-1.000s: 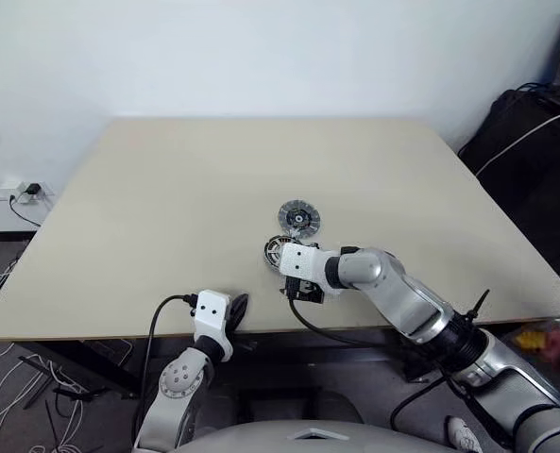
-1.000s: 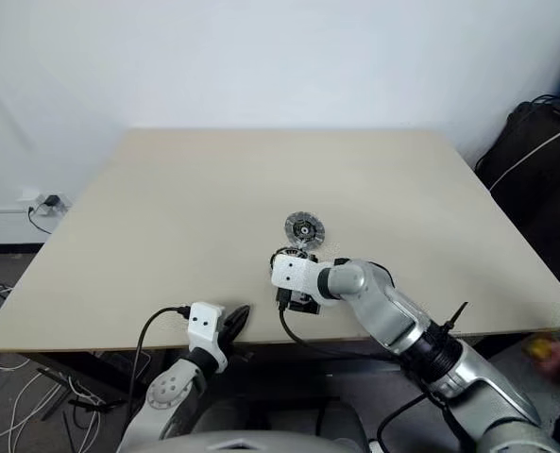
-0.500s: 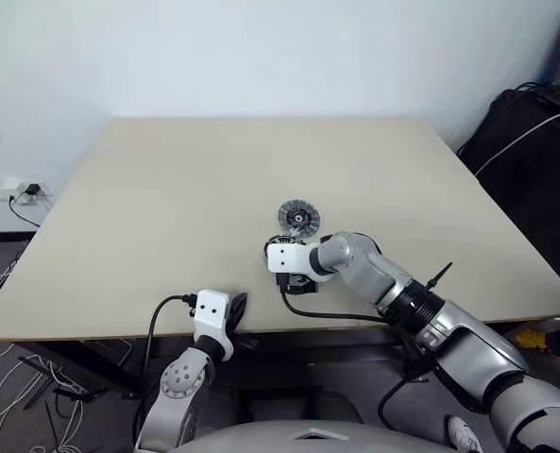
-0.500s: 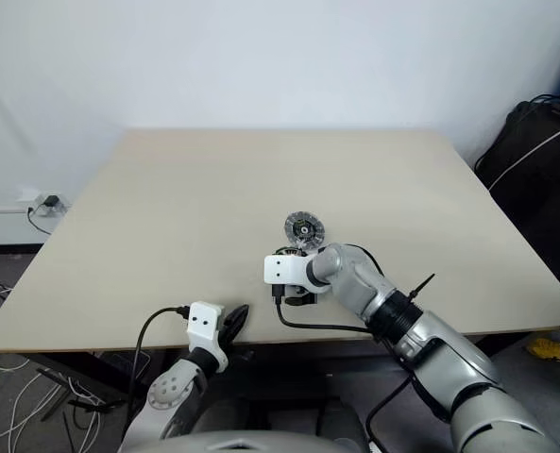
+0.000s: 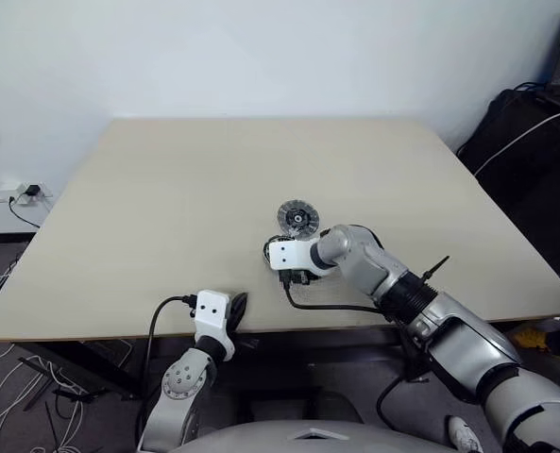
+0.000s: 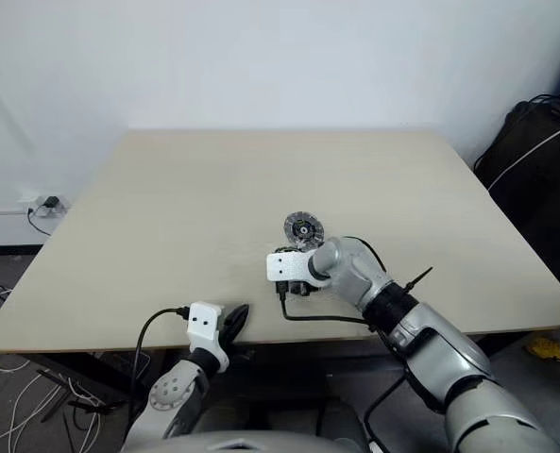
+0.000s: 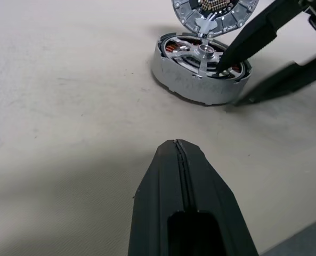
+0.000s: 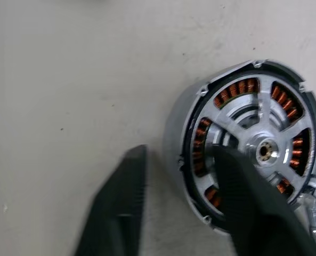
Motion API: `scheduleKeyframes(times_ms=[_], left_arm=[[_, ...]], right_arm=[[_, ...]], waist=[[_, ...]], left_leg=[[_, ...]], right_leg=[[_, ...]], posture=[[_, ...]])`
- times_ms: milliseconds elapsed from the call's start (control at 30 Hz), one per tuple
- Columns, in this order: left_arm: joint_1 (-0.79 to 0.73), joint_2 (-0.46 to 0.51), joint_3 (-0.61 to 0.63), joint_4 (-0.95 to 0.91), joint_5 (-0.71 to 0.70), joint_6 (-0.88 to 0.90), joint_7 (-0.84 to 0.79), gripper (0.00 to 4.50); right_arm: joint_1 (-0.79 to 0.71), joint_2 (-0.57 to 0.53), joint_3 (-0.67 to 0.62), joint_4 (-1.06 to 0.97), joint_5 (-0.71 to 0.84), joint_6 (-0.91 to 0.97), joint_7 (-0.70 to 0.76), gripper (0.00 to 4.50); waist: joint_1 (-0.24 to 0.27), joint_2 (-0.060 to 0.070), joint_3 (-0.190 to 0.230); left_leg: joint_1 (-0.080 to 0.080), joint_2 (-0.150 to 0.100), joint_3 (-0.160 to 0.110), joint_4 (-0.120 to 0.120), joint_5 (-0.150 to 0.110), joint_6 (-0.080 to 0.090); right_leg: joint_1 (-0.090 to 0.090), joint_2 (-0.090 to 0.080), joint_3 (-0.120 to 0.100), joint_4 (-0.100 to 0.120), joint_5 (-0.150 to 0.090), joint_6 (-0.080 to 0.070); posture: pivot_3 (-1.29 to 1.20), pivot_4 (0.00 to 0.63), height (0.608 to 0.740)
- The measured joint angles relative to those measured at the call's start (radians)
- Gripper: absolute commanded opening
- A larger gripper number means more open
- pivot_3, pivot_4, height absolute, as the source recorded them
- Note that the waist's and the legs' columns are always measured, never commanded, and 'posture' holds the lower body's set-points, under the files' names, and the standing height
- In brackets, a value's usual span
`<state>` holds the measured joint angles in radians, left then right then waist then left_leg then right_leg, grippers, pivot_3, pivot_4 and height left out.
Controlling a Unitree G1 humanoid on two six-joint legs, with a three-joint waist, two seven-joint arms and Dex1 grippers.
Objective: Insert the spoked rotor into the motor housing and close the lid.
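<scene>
Near the middle of the beige surface (image 5: pixel 166 189), a little toward its near edge, sits the motor housing (image 7: pixel 200 74), a shallow silver-grey cup. The spoked rotor (image 8: pixel 256 144) lies inside it: silvery spokes run from a bright central hub to the rim, and copper-brown windings show in the gaps between them. Just beyond the housing, touching or nearly touching its far side, lies the lid (image 5: pixel 298 217), a round grey disc with a ribbed face and a dark centre.

The right tool (image 8: pixel 184 176) points steeply down at the housing with its 2 black fingers astride the housing's wall, 1 fingertip (image 7: pixel 227 56) inside on the rotor and the other (image 7: pixel 253 96) outside on the surface. The jaws stand partly apart with the wall between them; whether they actually pinch it cannot be told.

The left tool (image 7: pixel 177 146) hovers by the near edge of the surface, left of the housing and well apart from it, its 2 fingers pressed together with nothing between them.
</scene>
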<state>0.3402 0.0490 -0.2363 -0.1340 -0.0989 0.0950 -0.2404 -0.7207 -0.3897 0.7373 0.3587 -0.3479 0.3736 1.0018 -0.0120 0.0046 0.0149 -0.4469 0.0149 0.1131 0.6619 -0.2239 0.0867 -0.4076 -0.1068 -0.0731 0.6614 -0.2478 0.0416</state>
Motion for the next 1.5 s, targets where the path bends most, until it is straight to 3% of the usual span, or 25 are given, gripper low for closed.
scheduleKeyframes(times_ms=[100, 133, 367, 533, 833, 1000, 1167, 1267, 1500], left_arm=[[0.001, -0.001, 0.002, 0.0, 0.0, -0.004, 0.0, 0.0], [0.001, -0.001, 0.002, 0.0, 0.0, -0.005, 0.0, 0.0], [0.001, -0.003, 0.002, 0.0, 0.0, -0.013, 0.0, 0.0], [0.005, -0.005, 0.003, 0.001, 0.0, -0.016, 0.001, 0.0], [0.026, -0.011, 0.001, 0.001, 0.0, -0.018, 0.005, 0.0], [0.023, -0.011, -0.005, 0.001, -0.001, -0.015, -0.001, 0.0], [0.017, -0.008, -0.005, 0.004, -0.001, -0.015, -0.009, 0.0], [0.008, -0.008, -0.006, 0.015, -0.002, -0.015, -0.021, 0.0], [-0.001, -0.007, -0.006, 0.028, -0.002, -0.015, -0.028, 0.0]], right_arm=[[-0.003, 0.002, -0.009, 0.008, -0.004, -0.003, 0.009, 0.19], [-0.002, 0.002, -0.009, 0.015, -0.005, -0.005, 0.01, 0.11], [0.003, 0.014, -0.017, 0.023, -0.008, -0.012, 0.0, 0.11], [0.099, 0.025, -0.118, -0.071, 0.026, 0.091, -0.046, 0.11], [0.335, 0.044, -0.309, -0.523, 0.123, 0.555, -0.126, 0.11], [0.354, 0.144, -0.475, -0.774, 0.178, 0.898, -0.239, 0.01], [0.354, 0.153, -0.519, -0.919, 0.241, 1.103, -0.308, 0.01], [0.361, 0.066, -0.469, -0.958, 0.267, 1.063, -0.342, 0.01], [0.408, -0.133, -0.27, -0.843, 0.245, 0.674, -0.369, 0.01]], waist=[[0.0, 0.0, -0.001], [-0.001, 0.0, -0.001], [-0.002, 0.002, -0.001], [0.001, 0.002, -0.001], [0.002, 0.003, 0.002], [0.002, 0.003, 0.002], [0.002, 0.004, 0.003], [0.001, 0.004, 0.003], [-0.001, 0.002, 0.005]], left_leg=[[0.0, 0.0, 0.0, 0.0, 0.0, 0.0], [0.0, 0.0, 0.0, 0.0, 0.0, 0.0], [0.0, 0.0, 0.0, 0.0, 0.0, 0.0], [0.0, 0.0, 0.0, 0.0, 0.0, 0.0], [-0.003, 0.0, 0.0, -0.002, 0.0, 0.0], [-0.003, 0.0, 0.0, -0.002, 0.0, 0.0], [-0.003, 0.0, 0.0, -0.002, 0.0, 0.0], [-0.003, 0.0, 0.0, -0.002, 0.0, 0.0], [-0.003, 0.0, 0.0, -0.002, 0.0, 0.0]], right_leg=[[0.0, 0.0, 0.0, 0.0, 0.0, 0.0], [0.0, 0.0, 0.0, 0.0, 0.0, -0.001], [0.0, 0.0, 0.0, 0.001, 0.001, -0.001], [-0.001, 0.0, 0.001, 0.0, 0.001, -0.001], [-0.003, -0.001, 0.003, -0.002, 0.001, -0.001], [-0.003, -0.005, -0.002, -0.001, 0.001, -0.001], [-0.003, -0.007, -0.01, -0.002, 0.001, 0.0], [-0.003, -0.007, -0.01, -0.003, 0.001, 0.0], [-0.002, -0.007, -0.012, -0.003, -0.002, 0.005]], posture=[[0.0, 0.0, 0.74], [0.0, 0.0, 0.74], [0.0, 0.0, 0.74], [0.0, 0.0, 0.74], [0.0, 0.0, 0.74], [0.0, 0.0, 0.74], [0.0, 0.0, 0.74], [0.0, 0.0, 0.74], [0.0, 0.0, 0.74]])
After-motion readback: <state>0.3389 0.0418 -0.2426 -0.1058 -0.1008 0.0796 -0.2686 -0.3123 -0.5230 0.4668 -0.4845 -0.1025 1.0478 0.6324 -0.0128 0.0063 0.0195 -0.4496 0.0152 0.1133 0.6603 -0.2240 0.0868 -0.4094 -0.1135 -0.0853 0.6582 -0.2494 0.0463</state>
